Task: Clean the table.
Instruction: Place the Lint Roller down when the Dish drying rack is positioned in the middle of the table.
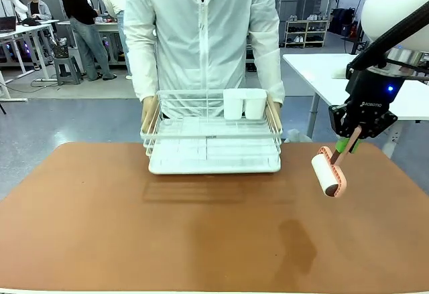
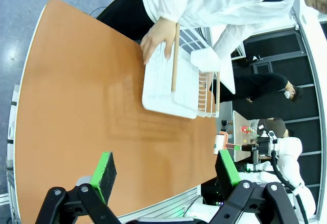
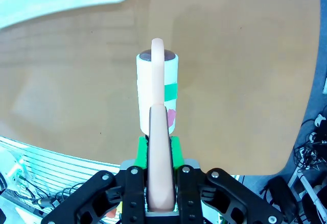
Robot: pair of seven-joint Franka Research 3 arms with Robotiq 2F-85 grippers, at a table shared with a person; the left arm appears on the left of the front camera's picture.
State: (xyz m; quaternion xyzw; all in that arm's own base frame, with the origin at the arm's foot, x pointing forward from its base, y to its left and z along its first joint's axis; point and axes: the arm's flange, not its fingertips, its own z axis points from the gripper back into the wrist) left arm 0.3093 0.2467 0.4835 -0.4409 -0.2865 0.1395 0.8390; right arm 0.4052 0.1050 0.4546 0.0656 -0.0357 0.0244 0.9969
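Observation:
The reddish-brown table (image 1: 201,227) spreads across the front view. My right gripper (image 1: 348,143) hangs above its right side, shut on the pink handle of a lint roller (image 1: 327,173), whose white roll slants down above the top without touching it. In the right wrist view the green pads of my right gripper (image 3: 158,155) clamp that handle, and the lint roller (image 3: 157,94) points away over the table (image 3: 245,55). My left gripper (image 2: 166,170) is open and holds nothing, high above the table (image 2: 82,106).
At the table's far edge a person grips a white wire rack (image 1: 213,148) with a hand (image 1: 149,110) on each side; two white cups (image 1: 244,103) stand in it. The rack (image 2: 171,81) is also in the left wrist view. A white-topped table (image 1: 322,73) stands behind on the right.

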